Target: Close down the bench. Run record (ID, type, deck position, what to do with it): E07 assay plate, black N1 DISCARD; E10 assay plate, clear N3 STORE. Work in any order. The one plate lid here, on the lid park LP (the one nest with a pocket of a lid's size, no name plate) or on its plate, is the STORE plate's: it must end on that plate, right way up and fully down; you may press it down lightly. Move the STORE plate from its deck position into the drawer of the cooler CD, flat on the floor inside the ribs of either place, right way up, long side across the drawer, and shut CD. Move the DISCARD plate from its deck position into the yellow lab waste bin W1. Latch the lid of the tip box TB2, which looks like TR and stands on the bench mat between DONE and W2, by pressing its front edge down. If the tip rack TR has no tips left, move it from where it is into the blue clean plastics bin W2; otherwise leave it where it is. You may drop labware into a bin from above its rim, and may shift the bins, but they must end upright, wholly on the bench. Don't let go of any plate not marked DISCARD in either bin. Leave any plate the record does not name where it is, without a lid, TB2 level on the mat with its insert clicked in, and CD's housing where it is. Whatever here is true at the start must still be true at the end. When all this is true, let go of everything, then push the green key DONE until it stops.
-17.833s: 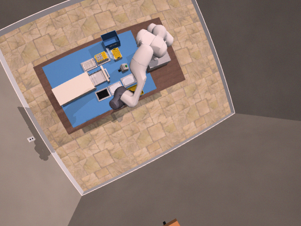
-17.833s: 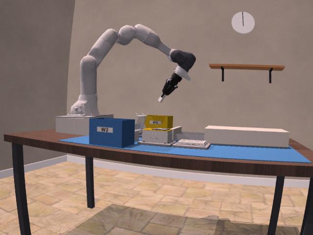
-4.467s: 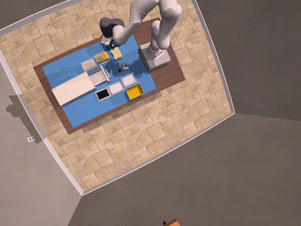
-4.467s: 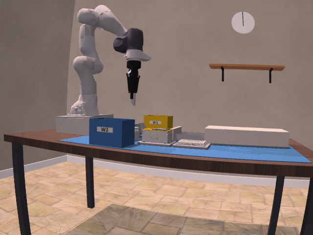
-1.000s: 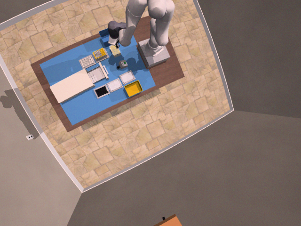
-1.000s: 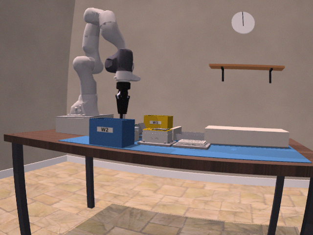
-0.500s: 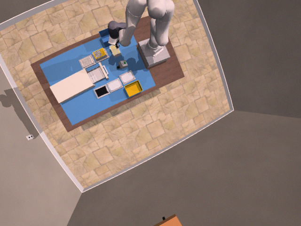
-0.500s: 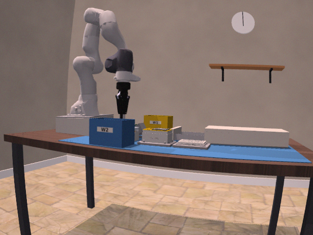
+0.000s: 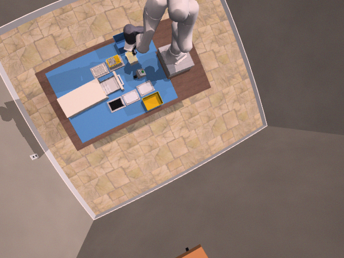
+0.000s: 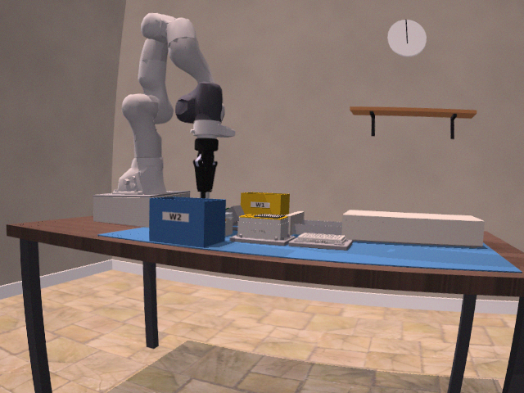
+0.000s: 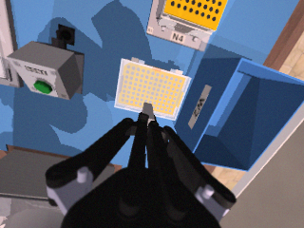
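Black gripper (image 11: pixel 148 114) is pinched fully together on nothing, hovering over the near edge of the pale tip box (image 11: pixel 151 88) between the green button (image 11: pixel 43 86) and blue bin (image 11: pixel 237 119). Black plate (image 9: pixel 116 104) isn't binned, drawer (image 9: pixel 110 84) hangs open, so mostly everything's left.

On the surface (image 9: pixel 194 83) stand two bins, one blue (image 9: pixel 119 41) and one yellow (image 9: pixel 152 101), two tip boxes with yellow inserts (image 9: pixel 114 61) (image 9: pixel 131 57), one black plate (image 9: pixel 116 104), one green key (image 9: pixel 142 71) and one long white cooler (image 9: pixel 81 97).
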You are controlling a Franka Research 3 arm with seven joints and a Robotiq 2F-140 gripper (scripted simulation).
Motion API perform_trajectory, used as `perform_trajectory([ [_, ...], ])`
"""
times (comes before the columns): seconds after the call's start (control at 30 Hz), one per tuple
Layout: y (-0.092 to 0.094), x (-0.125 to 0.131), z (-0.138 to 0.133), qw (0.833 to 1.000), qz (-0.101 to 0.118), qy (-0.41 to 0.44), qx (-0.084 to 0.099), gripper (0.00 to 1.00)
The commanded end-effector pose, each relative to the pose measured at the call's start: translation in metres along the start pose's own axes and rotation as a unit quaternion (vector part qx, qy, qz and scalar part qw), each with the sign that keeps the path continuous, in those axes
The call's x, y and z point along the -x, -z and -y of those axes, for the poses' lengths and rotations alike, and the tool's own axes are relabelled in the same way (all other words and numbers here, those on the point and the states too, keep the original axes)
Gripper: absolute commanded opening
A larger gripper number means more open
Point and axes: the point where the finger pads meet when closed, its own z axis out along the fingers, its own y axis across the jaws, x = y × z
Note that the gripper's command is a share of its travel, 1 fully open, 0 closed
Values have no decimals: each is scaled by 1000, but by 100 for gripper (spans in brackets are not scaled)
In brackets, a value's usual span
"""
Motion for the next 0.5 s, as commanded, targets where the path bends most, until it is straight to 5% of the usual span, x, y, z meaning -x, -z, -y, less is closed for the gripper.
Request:
perform_trajectory([
  [0.0,-2,-2,-1,1000,-2,3,1,0],
  [0.47,-3,-2,-1,1000,-2,3,1,0],
])
